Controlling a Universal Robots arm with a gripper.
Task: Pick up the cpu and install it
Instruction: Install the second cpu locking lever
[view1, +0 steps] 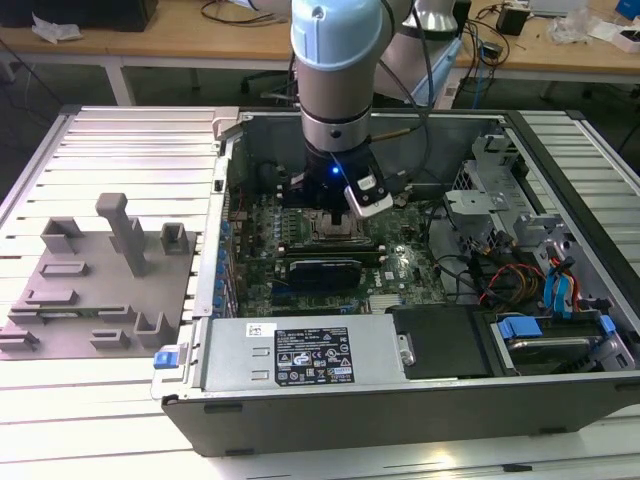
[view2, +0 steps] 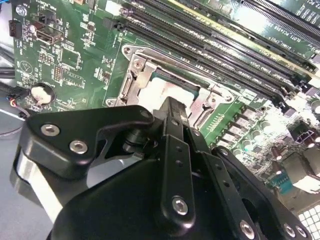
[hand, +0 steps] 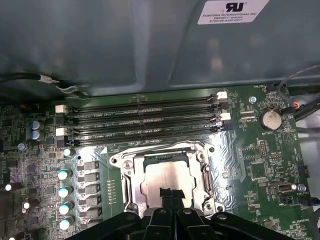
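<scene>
The gripper (hand: 170, 195) is shut on nothing over the cpu (hand: 167, 177) (silvery top) inside the socket (hand: 125, 175); motherboard (hand: 260, 165) around.

Exterior view: open PC case (view1: 420, 400) centre-right, motherboard (view1: 400, 265) inside. Tray (view1: 95, 290) outside at the board's 9 o'clock, drive bays (view1: 550, 300) at 3. Gripper (view1: 335, 215) over socket (hand: 167, 177), cpu (hand: 167, 180) in it.

An open computer case (view1: 420, 400) lies on a slatted metal table (view1: 120, 140). Inside, a green motherboard (hand: 260, 160) carries black memory slots (hand: 140, 117), a coin battery (hand: 270, 119) and a row of capacitors (hand: 65, 192). A grey plastic tray (view1: 95, 285) rests near the table's edge on the exterior view's left.
</scene>
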